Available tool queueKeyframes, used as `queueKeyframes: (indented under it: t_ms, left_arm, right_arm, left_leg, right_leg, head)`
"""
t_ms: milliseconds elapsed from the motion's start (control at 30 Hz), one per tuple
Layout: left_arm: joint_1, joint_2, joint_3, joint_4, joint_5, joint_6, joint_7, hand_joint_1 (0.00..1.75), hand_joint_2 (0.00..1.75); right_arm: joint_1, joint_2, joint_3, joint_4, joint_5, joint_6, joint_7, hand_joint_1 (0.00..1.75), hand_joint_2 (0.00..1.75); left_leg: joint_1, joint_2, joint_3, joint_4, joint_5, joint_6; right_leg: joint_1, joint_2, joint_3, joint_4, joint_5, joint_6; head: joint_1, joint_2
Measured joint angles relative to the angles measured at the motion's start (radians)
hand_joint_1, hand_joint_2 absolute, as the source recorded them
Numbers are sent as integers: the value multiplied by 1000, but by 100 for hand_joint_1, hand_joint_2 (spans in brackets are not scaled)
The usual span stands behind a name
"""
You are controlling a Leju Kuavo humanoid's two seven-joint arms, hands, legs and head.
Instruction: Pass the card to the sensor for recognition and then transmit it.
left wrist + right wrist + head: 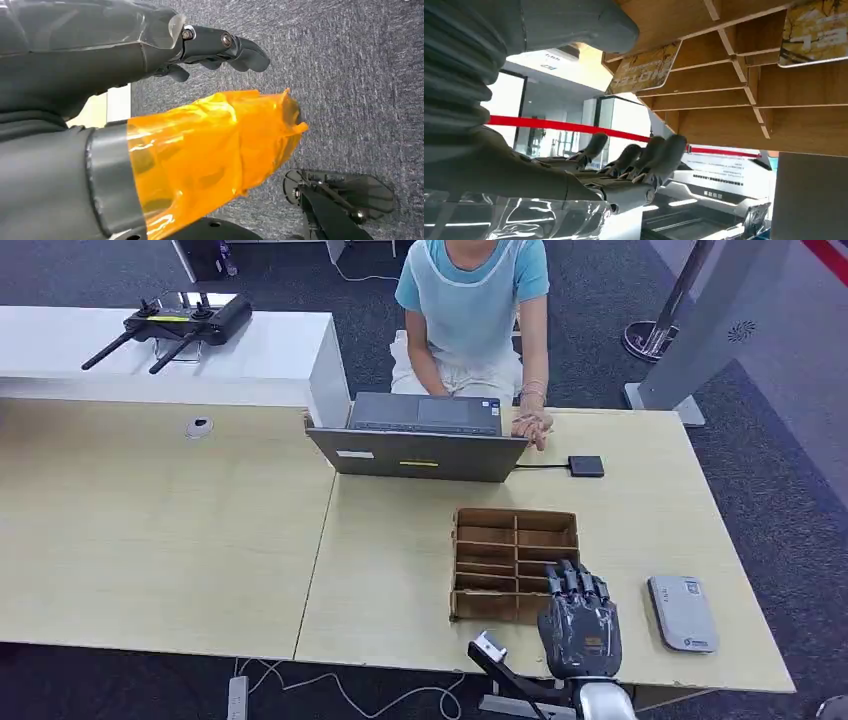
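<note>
The right robot hand (579, 625), fingers apart and empty, hovers at the near edge of the wooden divider box (514, 562), where a card (644, 69) sits in a compartment. The sensor (682, 613) lies on the desk (160, 540) just right of the box, with a laptop (420, 445) and a person (470, 310) beyond. The left robot hand (150, 75) hangs over carpet, fingers extended, holding nothing.

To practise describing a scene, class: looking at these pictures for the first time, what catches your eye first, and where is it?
The robot's grey right hand hovers at the near edge of a brown slotted card rack on the pale wooden table. Behind the rack, a person sits at a laptop. A grey sensor lies right of the hand.
</note>
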Motion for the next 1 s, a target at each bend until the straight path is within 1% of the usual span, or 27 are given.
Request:
queueKeyframes:
  t_ms: [33,133,233,267,333,367,533,733,1000]
  left_arm:
    - [0,0,0,0,0,0,0,0,0]
    - [0,0,0,0,-3,0,0,0,0]
    - [0,0,0,0,-6,0,1,0,0]
    - [0,0,0,0,-6,0,2,0,0]
    - [0,0,0,0,-6,0,2,0,0]
    - [0,0,0,0,-6,0,2,0,0]
    - [0,1,0,0,-6,-1,2,0,0]
    - [0,4,0,0,-6,-2,2,0,0]
    - [0,6,0,0,-6,-2,2,0,0]
  right_arm:
    - [0,0,0,2,0,0,0,68,175]
    - [0,0,0,7,0,0,-2,65,175]
    - [0,0,0,12,0,0,-9,65,175]
    - [0,0,0,13,0,0,-10,59,175]
    - [0,0,-1,15,0,0,-11,59,175]
    - [0,0,-1,17,0,0,-12,63,175]
    - [-1,0,-5,21,0,0,-22,63,175]
    - [-5,3,-17,28,0,2,-33,70,175]
    - [-13,4,-19,34,0,1,-34,89,175]
  left_leg:
    - [0,0,0,0,0,0]
    - [0,0,0,0,0,0]
    - [0,0,0,0,0,0]
    - [0,0,0,0,0,0]
    - [0,0,0,0,0,0]
    - [0,0,0,0,0,0]
    - [0,0,0,0,0,0]
    - [0,0,0,0,0,0]
    - [0,0,0,0,0,0]
  right_leg:
    - [0,0,0,0,0,0]
    - [0,0,0,0,0,0]
    - [0,0,0,0,0,0]
    - [0,0,0,0,0,0]
    - [0,0,0,0,0,0]
    - [0,0,0,0,0,0]
    - [0,0,0,0,0,0]
    - [0,0,0,0,0,0]
    - [0,0,0,0,0,0]
  head:
    - [0,0]
    - [0,0]
    - [0,0]
    - [0,0]
    - [0,0]
    - [0,0]
    - [0,0]
    - [0,0]
    - [0,0]
